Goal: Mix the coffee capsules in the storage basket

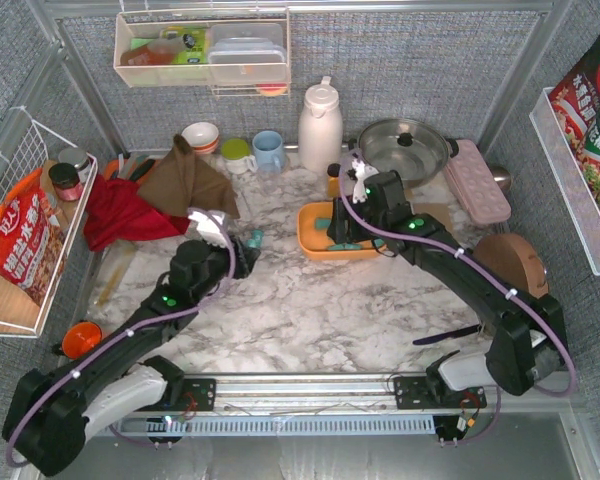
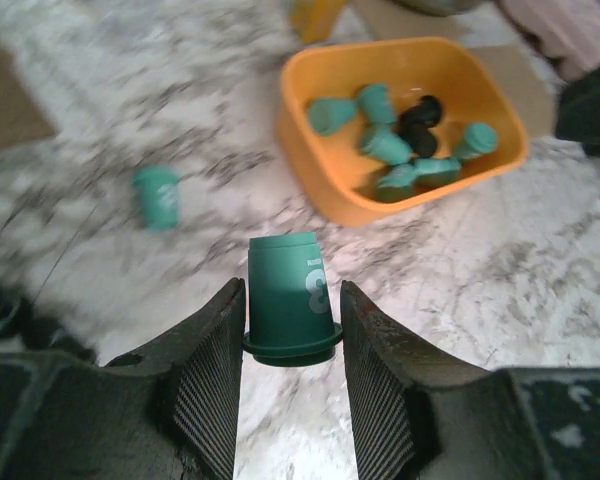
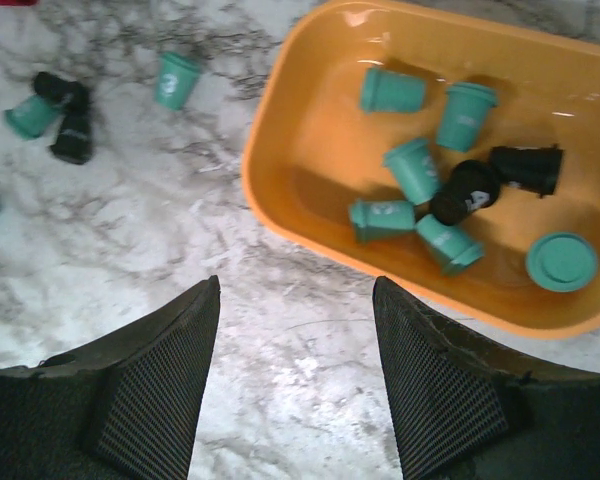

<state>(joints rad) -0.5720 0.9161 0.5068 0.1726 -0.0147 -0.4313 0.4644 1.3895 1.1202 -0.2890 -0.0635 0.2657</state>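
Left end effector [image 2: 292,300]: pinching one teal-green capsule [image 2: 286,285] across its tapered wall, flanged rim toward the palm, narrow base pointing away. Gripped just above the flange, probably to let that lip catch on the ribbed pads [image 2: 215,380] and prevent slipping. Seemingly held above the marble-patterned surface [image 2: 460,330] rather than resting on it. Ahead and to the right: the storage basket [image 2: 325,195], presumably the drop target. Ahead and to the left: a loose teal capsule [image 2: 158,195] lying on the surface.

Right end effector [image 3: 296,290]: partly open, nothing between the fingers, hovering over bare surface just short of the basket's near rim. Likely kept open to grasp a capsule. Beyond the fingertips and to the right, inside the basket: a jumble of basket capsules [image 3: 420,170], mostly teal-green, with two black ones [image 3: 525,168], most tipped on their sides. Beyond and to the left, outside the basket: stray capsules [image 3: 72,135], teal and black, so gathering not yet finished.

Basket: glossy orange plastic, shallow, rounded corners, smooth sloping walls with glare. Capsules: small matt truncated cones with a thin flange and white printed marks. Pads: black, finely cross-hatched, apparently rubbery for friction on slick plastic.
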